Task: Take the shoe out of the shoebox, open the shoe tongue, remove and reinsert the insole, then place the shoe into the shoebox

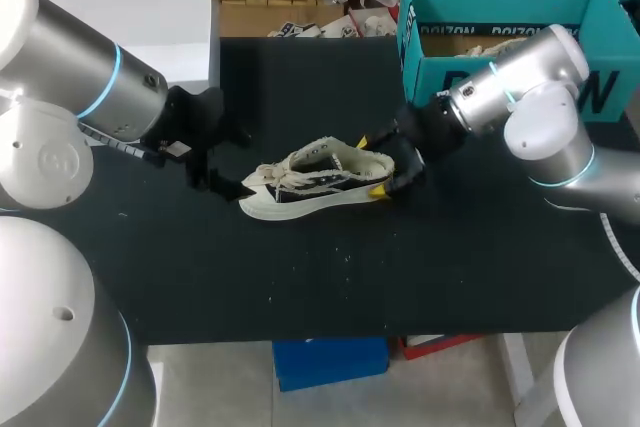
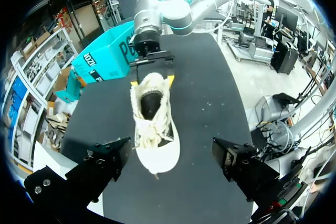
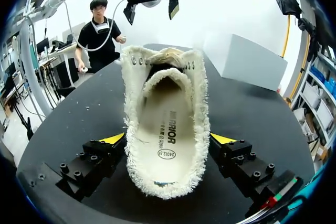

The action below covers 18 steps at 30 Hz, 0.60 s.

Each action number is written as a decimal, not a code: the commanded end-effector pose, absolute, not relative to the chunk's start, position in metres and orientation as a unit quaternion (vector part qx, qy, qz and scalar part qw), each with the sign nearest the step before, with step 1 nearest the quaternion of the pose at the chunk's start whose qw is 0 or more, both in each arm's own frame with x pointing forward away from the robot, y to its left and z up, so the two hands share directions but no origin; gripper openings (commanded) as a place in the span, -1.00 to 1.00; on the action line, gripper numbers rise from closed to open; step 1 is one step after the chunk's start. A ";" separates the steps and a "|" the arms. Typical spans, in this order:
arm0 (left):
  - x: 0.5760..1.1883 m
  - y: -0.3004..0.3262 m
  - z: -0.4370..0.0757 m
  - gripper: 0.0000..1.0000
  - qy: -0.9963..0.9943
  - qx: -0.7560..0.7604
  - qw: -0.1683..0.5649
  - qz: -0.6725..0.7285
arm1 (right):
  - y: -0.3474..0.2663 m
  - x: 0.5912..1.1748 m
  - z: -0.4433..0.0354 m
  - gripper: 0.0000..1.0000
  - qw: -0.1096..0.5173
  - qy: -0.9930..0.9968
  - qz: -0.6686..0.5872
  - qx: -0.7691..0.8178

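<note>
A cream sneaker (image 1: 315,182) with a dark side panel lies on the black table (image 1: 330,277), toe toward my left arm. My right gripper (image 1: 375,165) straddles its heel, one yellow tip on each side. In the right wrist view the heel (image 3: 165,182) sits between the open fingers (image 3: 105,153), and the printed insole (image 3: 165,135) shows inside the shoe. My left gripper (image 1: 232,159) stands open just off the toe; in its own view (image 2: 170,163) the toe (image 2: 157,161) lies between the wide-spread fingers (image 2: 107,161), untouched. The teal shoebox (image 1: 505,42) stands at the back right.
A white box (image 1: 150,12) sits at the table's back left corner. The shoebox is close behind my right arm (image 1: 530,97). Bare black tabletop runs along the front edge.
</note>
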State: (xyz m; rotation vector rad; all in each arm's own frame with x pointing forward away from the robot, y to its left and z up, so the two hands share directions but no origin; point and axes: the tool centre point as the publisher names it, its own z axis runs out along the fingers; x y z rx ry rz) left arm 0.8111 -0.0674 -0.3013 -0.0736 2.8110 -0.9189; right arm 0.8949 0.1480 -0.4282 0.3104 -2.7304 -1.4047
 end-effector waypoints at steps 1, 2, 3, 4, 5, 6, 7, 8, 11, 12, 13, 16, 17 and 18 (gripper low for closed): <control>0.810 -0.066 -0.303 1.00 0.945 -0.024 0.094 -0.312 | 0.151 0.897 -0.435 1.00 0.033 -0.883 -0.457 0.100; 0.810 -0.066 -0.303 1.00 0.945 -0.024 0.094 -0.312 | 0.150 0.896 -0.436 1.00 0.034 -0.883 -0.457 0.099; 0.810 -0.066 -0.303 1.00 0.945 -0.024 0.094 -0.312 | 0.150 0.896 -0.436 0.67 0.035 -0.883 -0.458 0.098; 0.810 -0.066 -0.303 1.00 0.945 -0.024 0.094 -0.312 | 0.149 0.895 -0.437 -0.06 0.035 -0.883 -0.457 0.097; 0.810 -0.066 -0.303 1.00 0.945 -0.024 0.094 -0.312 | 0.148 0.895 -0.437 -0.15 0.034 -0.884 -0.457 0.095; 0.810 -0.066 -0.303 1.00 0.945 -0.024 0.094 -0.312 | 0.147 0.895 -0.437 -0.11 0.034 -0.884 -0.457 0.094; 0.810 -0.066 -0.303 1.00 0.945 -0.024 0.094 -0.312 | 0.147 0.895 -0.437 -0.16 0.034 -0.884 -0.457 0.094; 0.810 -0.066 -0.303 1.00 0.945 -0.024 0.094 -0.312 | 0.146 0.895 -0.437 -0.23 0.034 -0.884 -0.457 0.094; 0.810 -0.066 -0.303 1.00 0.945 -0.024 0.094 -0.312 | 0.144 0.894 -0.436 -0.63 0.033 -0.885 -0.455 0.093; 0.810 -0.066 -0.303 1.00 0.945 -0.024 0.094 -0.312 | 0.144 0.894 -0.435 -0.96 0.033 -0.885 -0.455 0.093; 0.810 -0.066 -0.303 1.00 0.945 -0.024 0.094 -0.312 | 0.144 0.893 -0.435 -1.00 0.033 -0.885 -0.455 0.093; 0.810 -0.066 -0.303 1.00 0.945 -0.024 0.094 -0.312 | 0.143 0.890 -0.432 -1.00 0.032 -0.886 -0.454 0.092; 0.810 -0.066 -0.303 1.00 0.945 -0.024 0.094 -0.312 | 0.142 0.888 -0.431 -1.00 0.031 -0.886 -0.453 0.091; 0.810 -0.066 -0.303 1.00 0.945 -0.024 0.094 -0.312 | 0.141 0.887 -0.429 -1.00 0.029 -0.887 -0.453 0.089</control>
